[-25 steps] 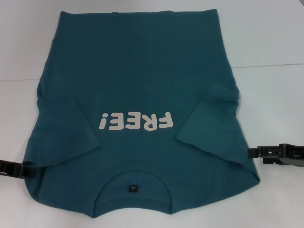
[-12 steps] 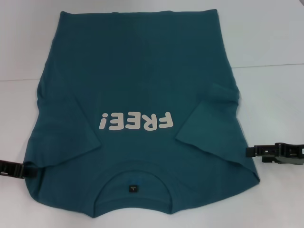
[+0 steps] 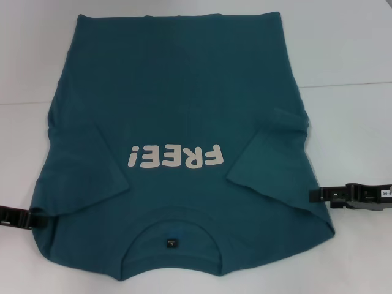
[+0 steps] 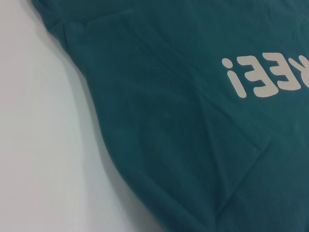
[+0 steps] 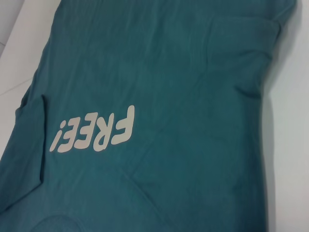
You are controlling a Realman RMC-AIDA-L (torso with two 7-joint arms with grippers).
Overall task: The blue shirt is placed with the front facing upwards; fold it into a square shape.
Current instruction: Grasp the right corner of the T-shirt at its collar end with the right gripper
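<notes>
The left gripper (image 3: pixel 38 219) sits at the shirt's (image 3: pixel 177 92) left edge; the right gripper (image 3: pixel 313 195) lies just beside its right edge. Whether either is parted, I cannot tell. One teal shirt lies flat on the white desk (image 3: pixel 349 49), front up, sleeves folded inward, cream "FREE!" (image 3: pixel 174 157), collar nearest the robot.
</notes>
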